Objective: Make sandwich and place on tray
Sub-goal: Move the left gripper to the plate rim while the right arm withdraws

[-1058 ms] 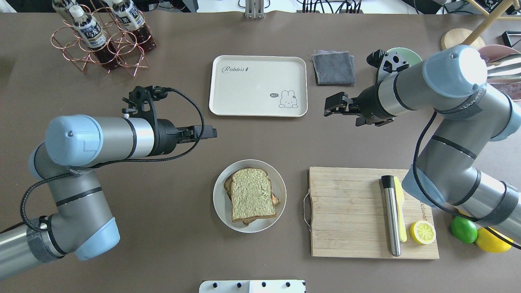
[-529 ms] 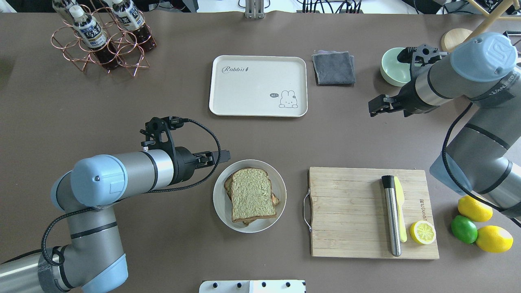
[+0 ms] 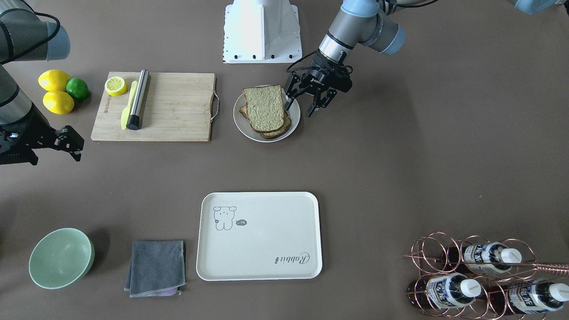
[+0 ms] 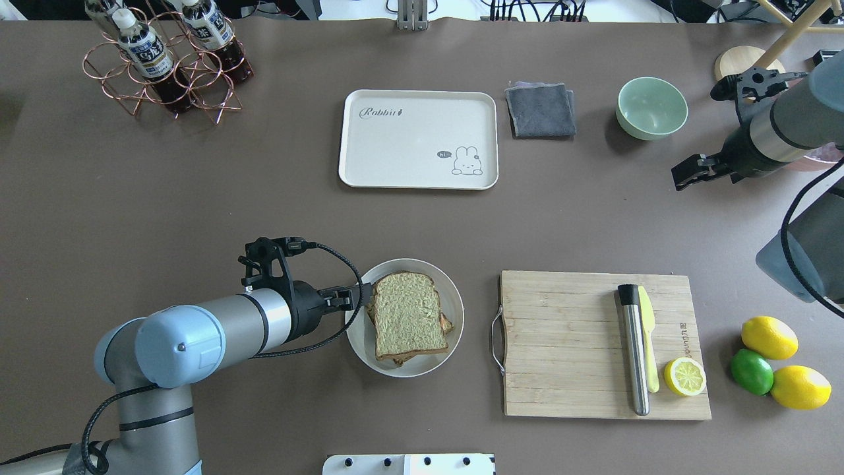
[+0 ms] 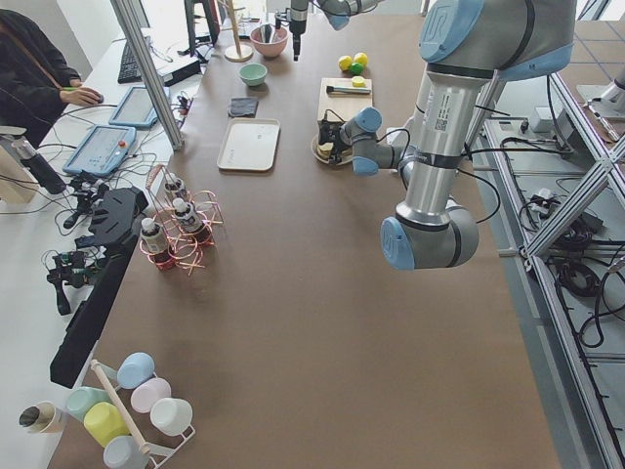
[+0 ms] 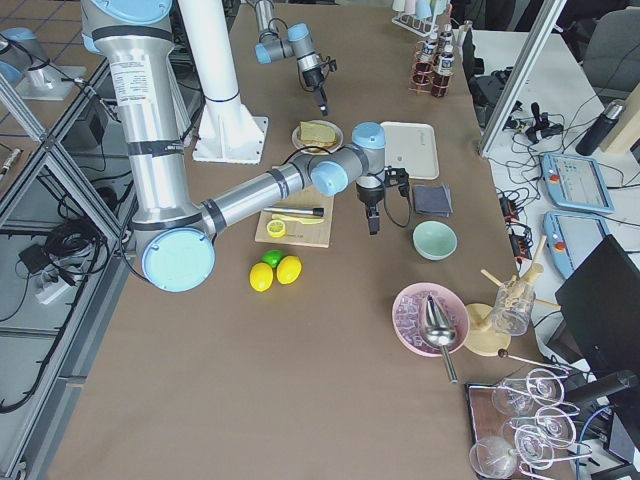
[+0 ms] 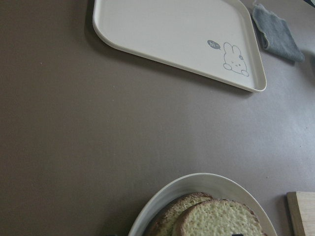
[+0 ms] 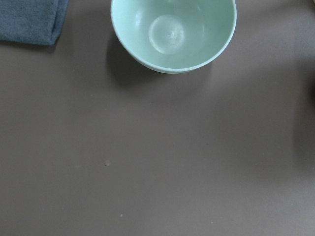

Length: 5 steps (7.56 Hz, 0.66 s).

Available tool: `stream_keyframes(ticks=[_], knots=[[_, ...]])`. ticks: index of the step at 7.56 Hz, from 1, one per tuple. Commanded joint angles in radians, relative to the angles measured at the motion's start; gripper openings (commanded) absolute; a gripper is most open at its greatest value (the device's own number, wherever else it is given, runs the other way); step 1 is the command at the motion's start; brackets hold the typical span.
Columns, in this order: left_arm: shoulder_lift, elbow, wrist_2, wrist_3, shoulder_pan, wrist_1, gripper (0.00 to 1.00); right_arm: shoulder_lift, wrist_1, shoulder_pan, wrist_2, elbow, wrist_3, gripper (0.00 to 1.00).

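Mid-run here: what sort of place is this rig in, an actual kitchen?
Probably a robotics lab staged as a kitchen, not a real one: teach pendants on a side desk, aluminium framing beside the table, and props such as the cutting board and tray.

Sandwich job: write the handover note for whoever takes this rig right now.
Left pincer: open, at the plate's rim beside the sandwich, gripping nothing.
Right pincer: open, empty, off to the side near the green bowl.
Done: sandwich stacked on the plate.
To do: grip it, carry it to the tray, which holds nothing.
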State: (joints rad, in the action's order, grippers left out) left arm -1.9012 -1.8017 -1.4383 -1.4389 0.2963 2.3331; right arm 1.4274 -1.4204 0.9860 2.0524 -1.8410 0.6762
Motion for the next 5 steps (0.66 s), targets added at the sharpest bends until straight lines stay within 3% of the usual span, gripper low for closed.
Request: stream_keyframes(ticks=[1,5], knots=[[0.016,0.005,0.004,0.002,-0.023,0.0,0.67,0.025,0.005,0.037,0.029,0.0,-0.035,1.0],[0.016,0.034,0.004,0.005,-0.049,0.0,0.58,0.022,0.005,0.056,0.049,0.011,-0.038,1.0]])
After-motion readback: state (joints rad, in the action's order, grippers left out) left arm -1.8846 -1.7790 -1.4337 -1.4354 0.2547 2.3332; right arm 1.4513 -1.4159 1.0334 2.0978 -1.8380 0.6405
